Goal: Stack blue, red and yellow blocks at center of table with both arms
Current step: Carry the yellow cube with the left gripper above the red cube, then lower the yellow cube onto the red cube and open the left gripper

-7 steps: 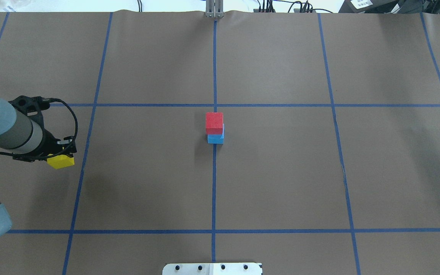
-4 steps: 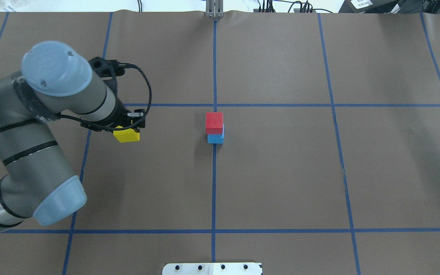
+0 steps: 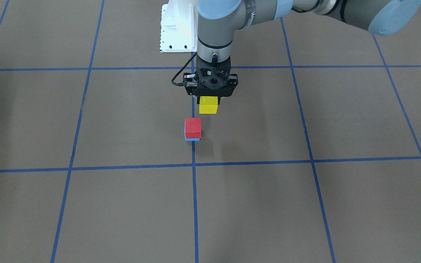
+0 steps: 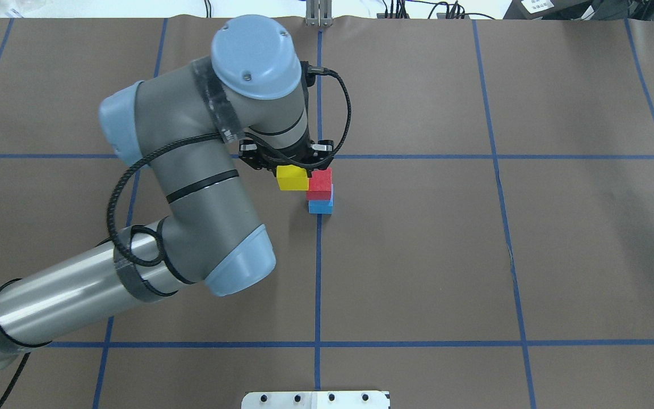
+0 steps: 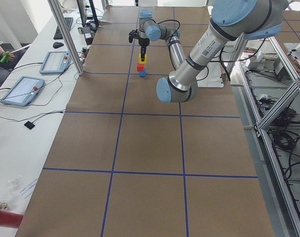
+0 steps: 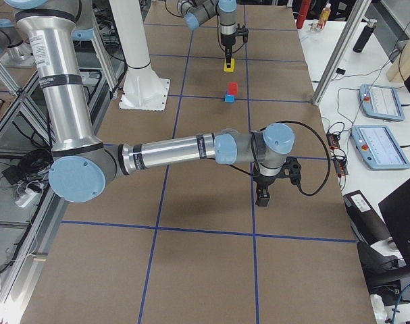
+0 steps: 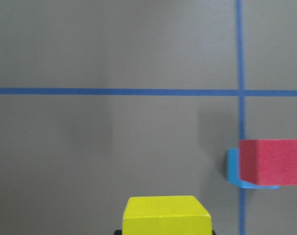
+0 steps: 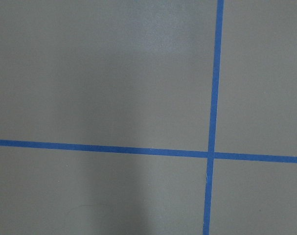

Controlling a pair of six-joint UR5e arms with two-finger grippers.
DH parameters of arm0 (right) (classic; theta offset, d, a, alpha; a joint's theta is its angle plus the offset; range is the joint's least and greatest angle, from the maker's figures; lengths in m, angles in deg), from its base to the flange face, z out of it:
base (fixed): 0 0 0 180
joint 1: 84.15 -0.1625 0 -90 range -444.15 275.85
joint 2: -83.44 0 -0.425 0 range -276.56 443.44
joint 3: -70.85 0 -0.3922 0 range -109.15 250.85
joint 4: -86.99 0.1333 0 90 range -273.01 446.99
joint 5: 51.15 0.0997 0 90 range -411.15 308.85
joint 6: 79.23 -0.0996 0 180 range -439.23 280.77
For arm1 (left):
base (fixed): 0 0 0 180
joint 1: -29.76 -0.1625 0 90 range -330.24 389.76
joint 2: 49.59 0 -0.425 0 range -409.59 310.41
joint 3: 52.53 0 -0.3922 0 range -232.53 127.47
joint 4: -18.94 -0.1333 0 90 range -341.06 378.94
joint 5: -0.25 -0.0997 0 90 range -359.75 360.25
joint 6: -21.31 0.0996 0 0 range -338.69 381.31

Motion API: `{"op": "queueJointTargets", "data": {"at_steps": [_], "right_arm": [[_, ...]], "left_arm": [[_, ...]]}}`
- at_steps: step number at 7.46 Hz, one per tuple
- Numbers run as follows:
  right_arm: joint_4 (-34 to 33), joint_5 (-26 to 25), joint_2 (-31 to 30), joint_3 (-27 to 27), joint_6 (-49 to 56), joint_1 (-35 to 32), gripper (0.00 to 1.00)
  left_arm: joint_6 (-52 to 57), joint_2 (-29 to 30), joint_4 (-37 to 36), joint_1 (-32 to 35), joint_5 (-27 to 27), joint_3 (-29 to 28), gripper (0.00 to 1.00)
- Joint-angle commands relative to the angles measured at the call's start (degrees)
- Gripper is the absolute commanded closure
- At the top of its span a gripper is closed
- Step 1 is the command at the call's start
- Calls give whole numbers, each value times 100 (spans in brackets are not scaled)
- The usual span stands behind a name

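The left end effector [image 3: 209, 98] is clamped on the yellow block [image 4: 292, 178] and holds it clear of the bench [image 4: 418, 255]; in the overhead view the block hangs just beside the stack, at about 9 o'clock from the red block [image 4: 319, 182]. The red block sits on the blue block [image 4: 321, 207] on one of the blue tape lines [image 4: 318, 272], slightly offset so a blue edge shows. The right end effector [image 6: 263, 197] hangs low, well apart from the stack at about 5 o'clock in the right-side view, and I cannot tell whether its fingers are apart or together.
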Motion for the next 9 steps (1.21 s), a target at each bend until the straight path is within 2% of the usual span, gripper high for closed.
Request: {"op": "queueJointTargets", "data": {"at_steps": [1,3,9], "right_arm": [[-9,0,0,9,0,-2,1],[-1,0,-9,18,0,-2,1],[-9,0,-18,27,0,-2,1]], "left_arm": [[-14,392,84,-50,-1,-578,100],[-14,392,469,-59,-45,-999,100],[-41,392,524,-147,-45,-1062,100]]}}
